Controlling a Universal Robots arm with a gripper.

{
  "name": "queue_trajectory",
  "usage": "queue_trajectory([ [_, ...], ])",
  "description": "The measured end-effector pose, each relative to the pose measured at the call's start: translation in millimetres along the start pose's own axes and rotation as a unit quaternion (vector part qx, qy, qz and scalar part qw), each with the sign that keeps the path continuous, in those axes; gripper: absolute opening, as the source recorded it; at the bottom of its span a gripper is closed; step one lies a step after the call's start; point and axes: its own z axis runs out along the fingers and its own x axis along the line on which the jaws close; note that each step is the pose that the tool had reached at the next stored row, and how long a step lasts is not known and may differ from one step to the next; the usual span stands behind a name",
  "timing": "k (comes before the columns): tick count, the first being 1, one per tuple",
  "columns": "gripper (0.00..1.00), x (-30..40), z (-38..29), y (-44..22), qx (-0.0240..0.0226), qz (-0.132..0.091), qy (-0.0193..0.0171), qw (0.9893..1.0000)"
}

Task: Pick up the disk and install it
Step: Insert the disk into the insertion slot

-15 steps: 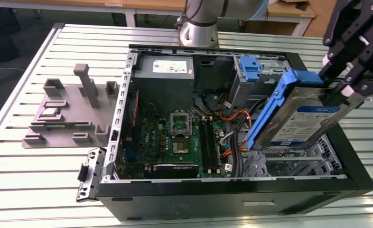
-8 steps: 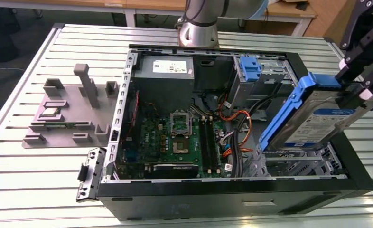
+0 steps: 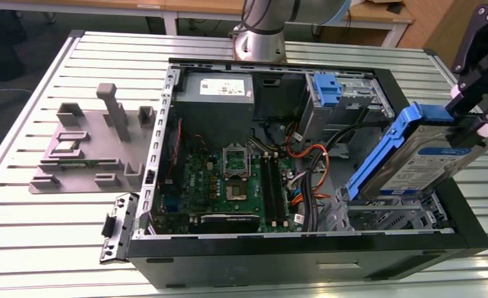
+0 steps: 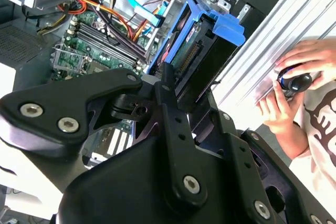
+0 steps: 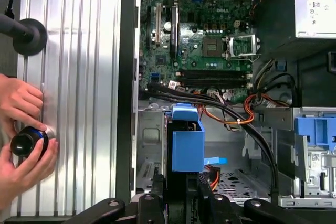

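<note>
Contents: one open computer case (image 3: 310,254), one circuit board (image 3: 227,180), one grey power box (image 3: 215,90), one blue bracket (image 3: 327,93), one disk (image 3: 430,161), one gripper (image 3: 478,127), one grey holder tray (image 3: 87,149), two hands (image 5: 18,103) (image 5: 23,174).

**Exterior view:** even, diffuse overhead light. The ribbed metal worktop (image 3: 45,236) is bright, with glare along its near edge. The disk (image 3: 439,164) is well lit, and the computer case (image 3: 310,264) interior lies in soft shadow.

**Second wrist view:** worktop washed out to white. The black gripper (image 4: 165,80), close to the lens, is dark and soft-focused.

**First wrist view:** bright streaks along the worktop ribs.
</note>
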Motion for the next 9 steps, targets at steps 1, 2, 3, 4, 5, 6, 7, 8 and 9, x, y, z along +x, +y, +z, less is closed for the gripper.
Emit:
queue_trajectory([
  [1, 0.35, -0.1, 1.1, -0.8, 0.0, 0.0, -0.0001, 1.0],
  [2, 0.35, -0.1, 1.9, -1.4, 0.0, 0.0, 0.0, 1.0],
  [3, 0.35, -0.1, 2.5, -2.1, 0.0, 0.0, 0.0, 1.0],
  [4, 0.35, -0.1, 2.9, -2.5, 0.0, 0.0, 0.0, 1.0],
  [5, 0.35, -0.4, 5.2, -4.1, 0.0, 0.0, 0.0, 1.0],
  [6, 0.35, -1.5, 5.6, -4.1, 0.0, 0.0, -0.0003, 1.0],
  [7, 0.35, -2.5, 5.8, -4.1, 0.0, 0.0, -0.0003, 1.0],
  [8, 0.35, -3.3, 5.9, -4.1, 0.0, 0.0, -0.0004, 1.0],
  [9, 0.35, -3.5, 6.1, -4.1, 0.0, 0.0, -0.0005, 1.0],
])
